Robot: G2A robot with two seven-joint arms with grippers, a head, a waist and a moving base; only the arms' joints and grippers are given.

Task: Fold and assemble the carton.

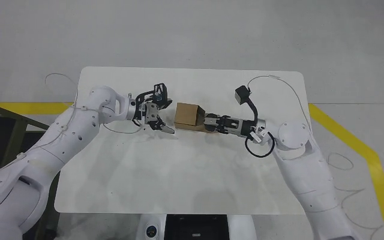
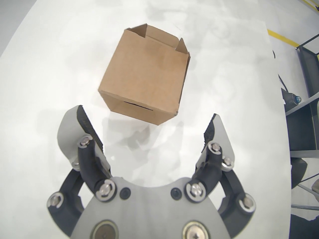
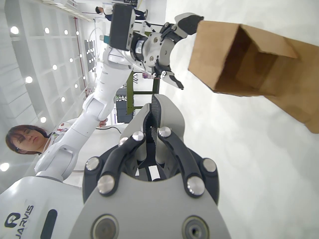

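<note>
A: Where is the carton [image 1: 188, 114]?

B: It lies on its side in the middle of the worktop [image 1: 180, 186], between our two hands. Its closed end faces left and its open mouth faces right, with the flaps not yet folded in.

A: And the hands?

B: Our left hand [image 1: 168, 115] sits just left of the closed end, fingers spread wide, holding nothing. Our right hand [image 3: 152, 101] is just right of the mouth, fingers pressed together with nothing between them.

A: How do we expect it to handle?

B: We judge it light, since it is an empty shell of thin brown board. The panels look stiff, but the creases should hinge freely, and a hard squeeze across the middle would likely buckle a wall. On this smooth worktop it will probably slide at any push.

A: So where do we take hold?

B: We would brace the closed end with the open left hand, across two opposite walls and near the corners, where the board is strongest. Then we would work each flap by its free edge, pushing near the crease rather than pinching mid-panel.
</note>
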